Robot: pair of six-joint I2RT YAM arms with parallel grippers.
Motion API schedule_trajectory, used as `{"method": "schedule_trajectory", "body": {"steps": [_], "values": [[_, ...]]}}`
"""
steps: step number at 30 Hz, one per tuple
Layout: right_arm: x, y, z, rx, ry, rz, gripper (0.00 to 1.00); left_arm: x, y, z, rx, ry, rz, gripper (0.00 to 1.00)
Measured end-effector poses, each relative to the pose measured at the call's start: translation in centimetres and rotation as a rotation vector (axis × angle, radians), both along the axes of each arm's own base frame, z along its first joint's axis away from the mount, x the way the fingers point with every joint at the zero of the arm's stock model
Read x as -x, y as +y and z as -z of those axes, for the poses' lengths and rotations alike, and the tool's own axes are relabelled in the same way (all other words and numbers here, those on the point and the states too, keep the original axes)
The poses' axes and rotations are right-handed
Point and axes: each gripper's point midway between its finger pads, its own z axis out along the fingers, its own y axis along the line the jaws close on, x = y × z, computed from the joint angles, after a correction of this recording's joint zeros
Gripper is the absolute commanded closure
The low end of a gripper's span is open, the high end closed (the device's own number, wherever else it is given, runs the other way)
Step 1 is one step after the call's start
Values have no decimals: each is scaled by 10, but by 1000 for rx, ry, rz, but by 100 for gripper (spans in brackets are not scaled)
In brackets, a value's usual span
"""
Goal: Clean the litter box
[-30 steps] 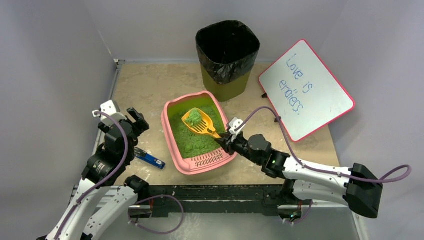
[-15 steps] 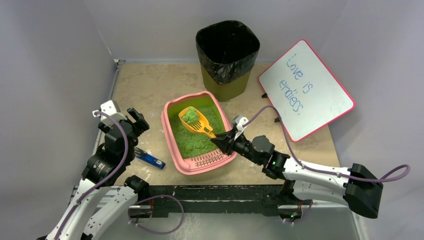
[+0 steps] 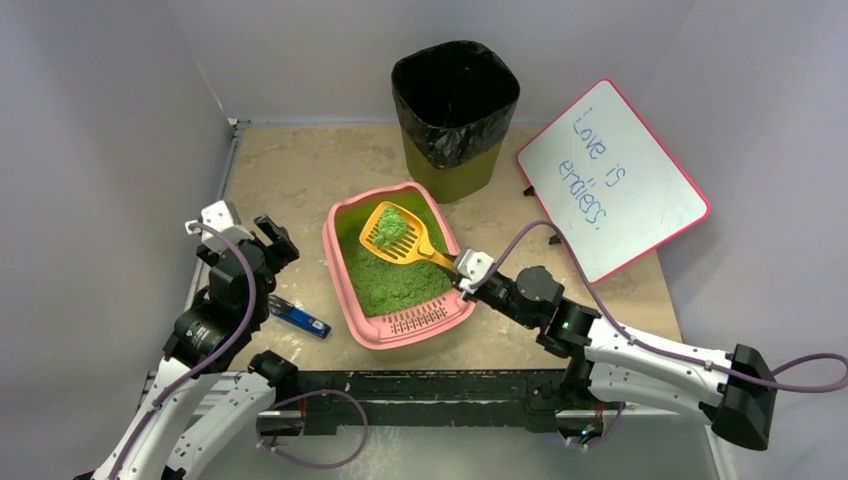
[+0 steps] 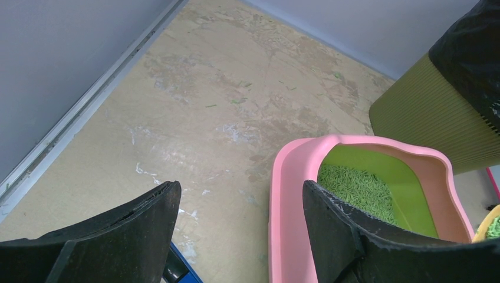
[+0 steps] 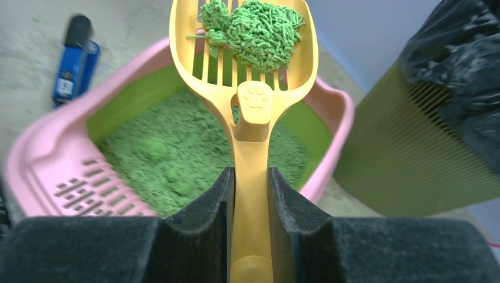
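Litter box (image 3: 418,322) sits mid-worktop (image 3: 290,170), its grate lip at the near end and green litter (image 3: 385,285) inside. Right tool (image 5: 250,188) is pinching the handle of a yellow slotted scoop (image 5: 252,118), held raised above the box's far half, with a clump of green pellets (image 5: 259,29) on the blade. Left tool (image 4: 239,194) stands left of the box, spread and holding nothing. Olive bin (image 3: 455,115) with a black bag stands just beyond the box's far end. A blue object (image 3: 298,317) lies left of its near corner.
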Motion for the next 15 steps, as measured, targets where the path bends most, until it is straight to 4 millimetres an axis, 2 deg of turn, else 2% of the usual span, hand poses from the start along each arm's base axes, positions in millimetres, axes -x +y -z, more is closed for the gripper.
{"method": "schedule_trajectory", "body": {"steps": [9,15], "values": [[-22,-26,3,290,-301,69,100,0,-1,0,4,-1,7,25],[-29,-35,1,388,-396,96,100,0,-1,0,4,-1,8,25]]}}
